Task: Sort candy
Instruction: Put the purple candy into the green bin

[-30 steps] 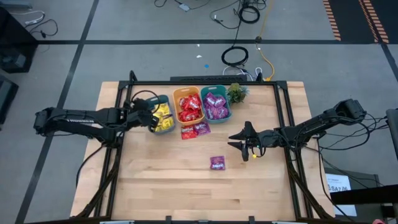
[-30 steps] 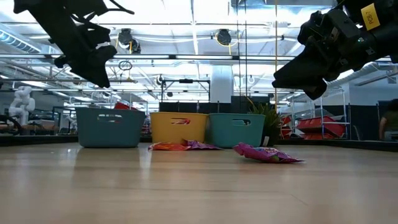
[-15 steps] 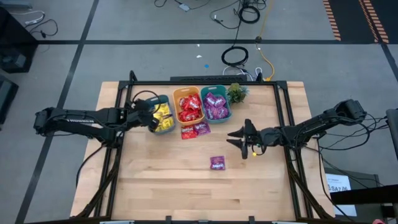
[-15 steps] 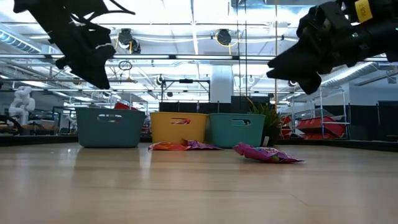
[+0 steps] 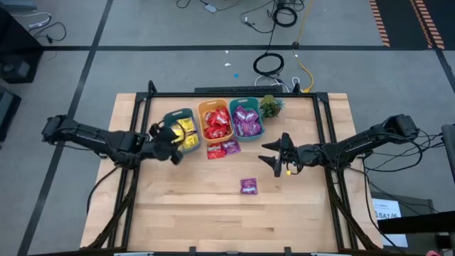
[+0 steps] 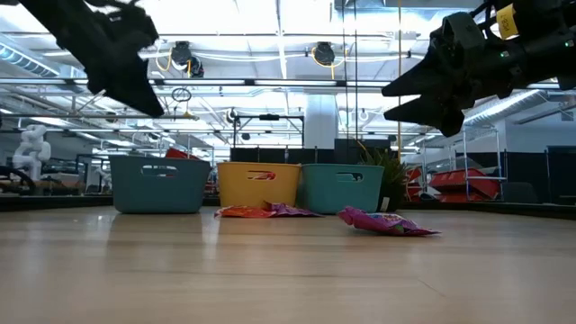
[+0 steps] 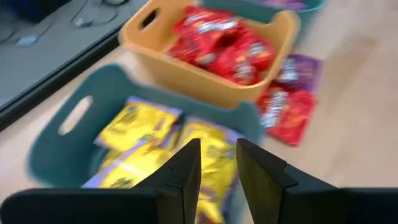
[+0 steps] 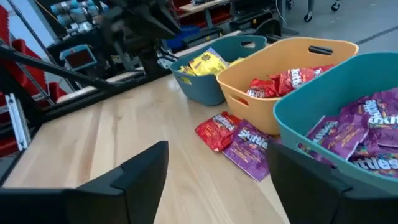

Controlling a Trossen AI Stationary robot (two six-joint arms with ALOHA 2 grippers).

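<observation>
**Q:** Status of the sort, left to right?

**A:** I read three bins in a row at the back of the table [image 5: 192, 213]. The left teal bin [image 5: 173, 118] holds yellow candy [image 5: 186, 133], and my left gripper [image 5: 173, 151] hangs just at its front edge. In the left wrist view the jaws stand a narrow gap apart with nothing between them. The orange bin [image 5: 204, 107] carries red candy [image 5: 217, 124]; the right teal bin [image 5: 250, 102] carries purple candy [image 5: 247, 119]. All three look well filled, each with one colour only.

**Q:** What is left?

**A:** Three packets, as far as I see. A red packet [image 5: 215, 151] and a purple packet [image 5: 230, 147] lie touching each other on the table just in front of the orange bin. A second loose purple packet [image 5: 248, 186] lies alone, nearer the middle of the table.

**Q:** Right arm?

**A:** My right gripper [image 5: 274, 154] hovers above the table, between the bins and that lone packet, jaws spread wide and empty. I judge the task nearly done.
</observation>
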